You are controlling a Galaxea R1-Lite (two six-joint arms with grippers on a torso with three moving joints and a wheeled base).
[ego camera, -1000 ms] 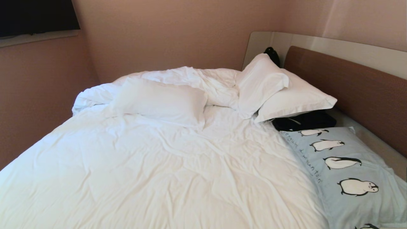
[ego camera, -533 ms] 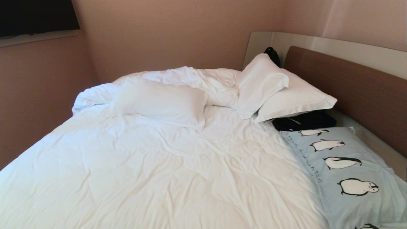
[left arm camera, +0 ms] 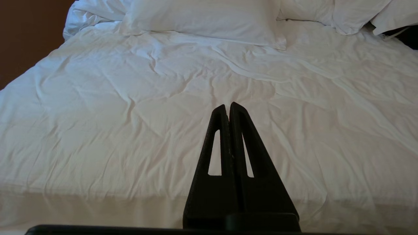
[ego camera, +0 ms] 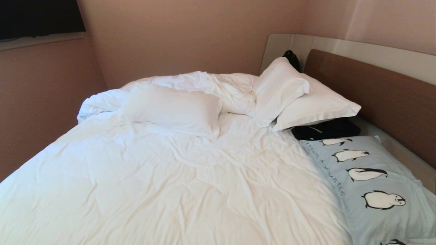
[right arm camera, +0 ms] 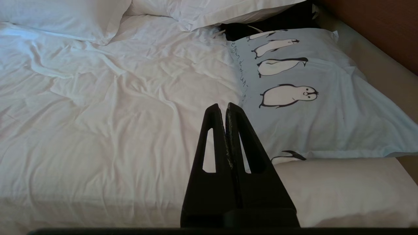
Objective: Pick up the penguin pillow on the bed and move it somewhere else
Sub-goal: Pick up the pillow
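The bed fills most of the head view, its white duvet rumpled and bunched toward the far wall. The penguin pillow lies flat at the bed's right side, near the brown headboard, with its row of penguins and its line of dark text facing up. A black item lies just beyond the pillow's far end, partly under two stacked white pillows that lean against the headboard. A third white pillow rests on the duvet toward the left. A dark screen hangs on the left wall.

Neither arm appears in the head view. The left end effector is held above the near part of the bed over plain white bedding — its two black fingers are pressed together and hold nothing. The right end effector is likewise fully closed and empty; it is held above the sheet just beside the near long edge of the penguin pillow, not touching it. In the right wrist view the bed's white-covered edge shows next to the penguin pillow, at its near end.
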